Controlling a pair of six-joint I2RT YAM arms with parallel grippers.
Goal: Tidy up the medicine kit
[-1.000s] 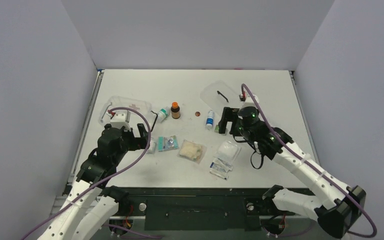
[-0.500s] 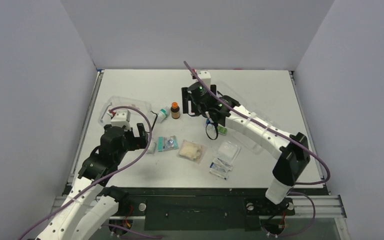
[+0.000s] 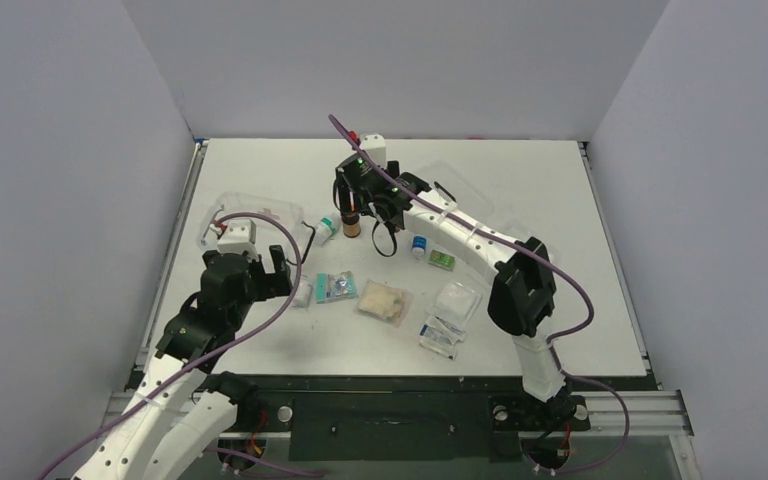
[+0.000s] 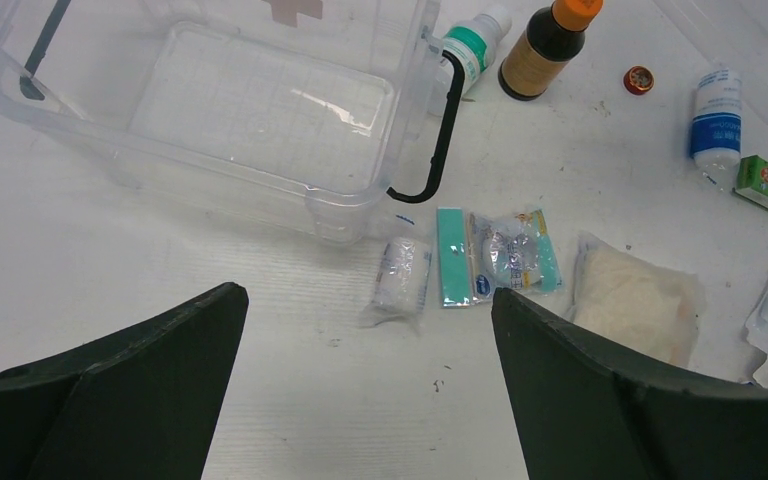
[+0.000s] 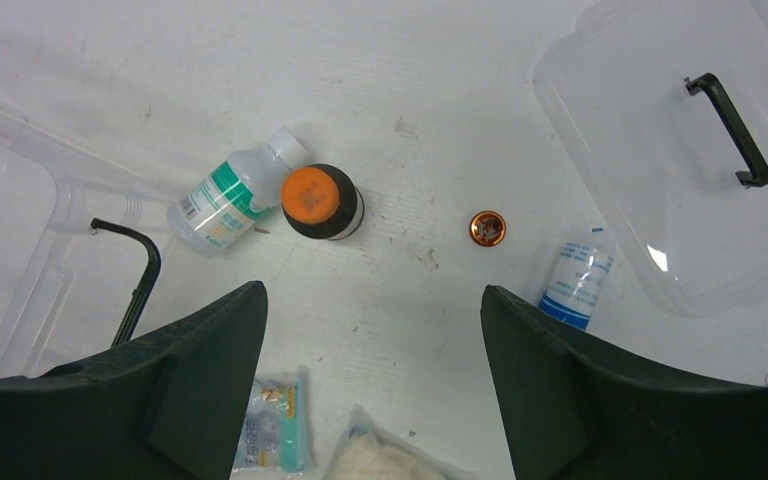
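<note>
On the table, near its middle, a brown bottle with an orange cap stands upright. A green-labelled bottle lies just beside it. To the right of them lie a copper cap, a blue-labelled bottle and a clear lid.

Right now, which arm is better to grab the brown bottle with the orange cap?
The right arm, probably. Its open jaws hang close over the brown bottle, lined up with it. The left arm sits nearer the medicine kit, with the wrapped roll ahead of its jaws.
</note>
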